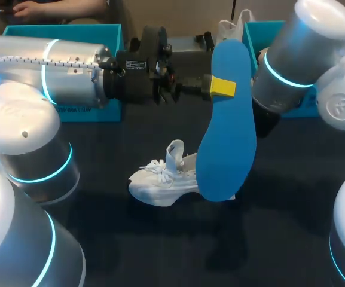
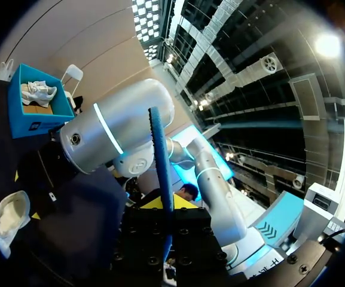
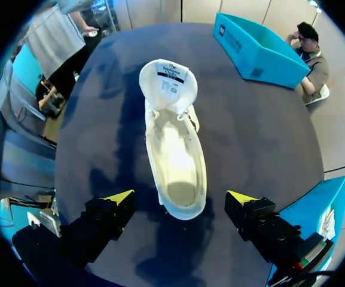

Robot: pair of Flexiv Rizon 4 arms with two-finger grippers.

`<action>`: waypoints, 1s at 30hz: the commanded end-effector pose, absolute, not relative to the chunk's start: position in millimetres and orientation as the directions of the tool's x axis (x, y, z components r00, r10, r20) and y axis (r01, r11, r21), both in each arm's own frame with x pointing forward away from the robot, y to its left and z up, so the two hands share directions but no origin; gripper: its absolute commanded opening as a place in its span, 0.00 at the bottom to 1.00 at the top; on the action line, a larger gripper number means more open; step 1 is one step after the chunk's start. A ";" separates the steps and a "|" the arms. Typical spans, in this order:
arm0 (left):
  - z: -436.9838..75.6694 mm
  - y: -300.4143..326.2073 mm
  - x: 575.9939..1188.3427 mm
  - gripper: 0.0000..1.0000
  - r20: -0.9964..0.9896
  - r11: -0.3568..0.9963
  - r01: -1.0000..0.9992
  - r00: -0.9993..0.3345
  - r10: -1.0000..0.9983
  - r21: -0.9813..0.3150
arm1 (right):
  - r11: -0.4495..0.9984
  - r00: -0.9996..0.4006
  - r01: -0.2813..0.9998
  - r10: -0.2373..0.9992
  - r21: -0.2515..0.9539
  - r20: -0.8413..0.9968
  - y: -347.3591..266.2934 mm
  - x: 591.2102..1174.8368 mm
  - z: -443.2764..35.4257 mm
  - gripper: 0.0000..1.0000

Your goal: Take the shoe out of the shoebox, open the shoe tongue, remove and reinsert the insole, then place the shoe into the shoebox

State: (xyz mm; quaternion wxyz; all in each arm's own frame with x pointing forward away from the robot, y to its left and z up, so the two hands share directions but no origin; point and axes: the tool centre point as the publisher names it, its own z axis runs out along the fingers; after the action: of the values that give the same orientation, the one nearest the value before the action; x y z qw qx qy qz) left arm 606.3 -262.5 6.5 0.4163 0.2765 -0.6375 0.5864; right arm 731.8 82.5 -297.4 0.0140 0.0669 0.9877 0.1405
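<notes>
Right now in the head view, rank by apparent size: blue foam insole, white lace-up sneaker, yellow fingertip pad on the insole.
1. Blue foam insole: largest, though it is held up nearer the camera, which inflates it.
2. White lace-up sneaker: smaller, and partly hidden behind the insole.
3. Yellow fingertip pad: clearly smallest.

My right gripper (image 3: 181, 197) hangs above the heel end of the white shoe (image 3: 175, 155), its yellow-tipped fingers (image 3: 119, 197) spread wide to either side and touching nothing that I can see. The shoe lies upright on the dark table (image 3: 262, 131), toe pointing away from me, its tongue (image 3: 167, 84) folded forward over the toe so the pale inside shows. A blue shoebox (image 3: 259, 51) stands well beyond it, and a second blue box (image 3: 316, 200) sits just beside one finger.
</notes>
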 end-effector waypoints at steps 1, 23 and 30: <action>6.4 -263.7 605.8 0.00 0.855 0.159 -0.841 -0.501 0.133 -0.517 | 0.953 -0.990 0.130 0.138 0.275 -0.011 83.8 731.1 -297.8 1.00; 6.4 -263.7 605.8 0.00 0.855 0.159 -0.841 -0.501 0.133 -0.517 | 0.945 -0.988 0.137 0.153 0.298 -0.030 96.7 759.6 -299.2 1.00; 6.4 -263.7 605.8 0.00 0.855 0.159 -0.841 -0.501 0.133 -0.517 | 0.958 -0.994 0.098 0.107 0.271 -0.020 116.0 771.9 -315.2 1.00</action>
State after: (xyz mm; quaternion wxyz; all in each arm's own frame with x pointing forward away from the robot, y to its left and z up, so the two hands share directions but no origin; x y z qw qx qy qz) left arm 606.3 -262.4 6.5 0.4162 0.2766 -0.6375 0.5864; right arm 759.5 98.6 -302.5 0.0252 0.0527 0.9876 0.1454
